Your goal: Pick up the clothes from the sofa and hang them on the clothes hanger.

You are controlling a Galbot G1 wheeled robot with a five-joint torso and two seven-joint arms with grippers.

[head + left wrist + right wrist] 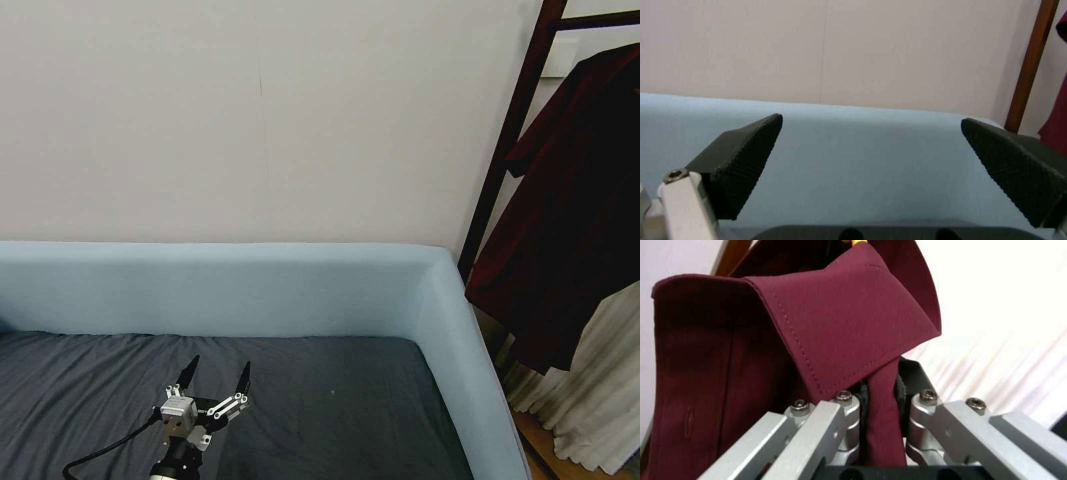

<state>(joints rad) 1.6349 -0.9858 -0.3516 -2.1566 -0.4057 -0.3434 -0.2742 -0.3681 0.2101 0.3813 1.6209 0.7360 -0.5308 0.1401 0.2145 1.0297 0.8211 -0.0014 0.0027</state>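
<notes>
right wrist view has the right gripper (pixel 881 390) clamped on a strip of the maroon shirt (pixel 713 365) just under the collar (pixel 840 325), up by the wooden rack (pixel 505 150). it's light, floppy cloth, so i'd guess the stitched collar edge is the firmest hold. left gripper (pixel 216 378) hangs over the sofa (pixel 250 290), fingers spread wide.

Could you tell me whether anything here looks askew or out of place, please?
The maroon shirt by the wooden rack hangs slanted, one sleeve jutting sideways, and the right tool is shut on its fabric below the collar. The left tool hovers open over the sofa, where nothing stands out.
</notes>
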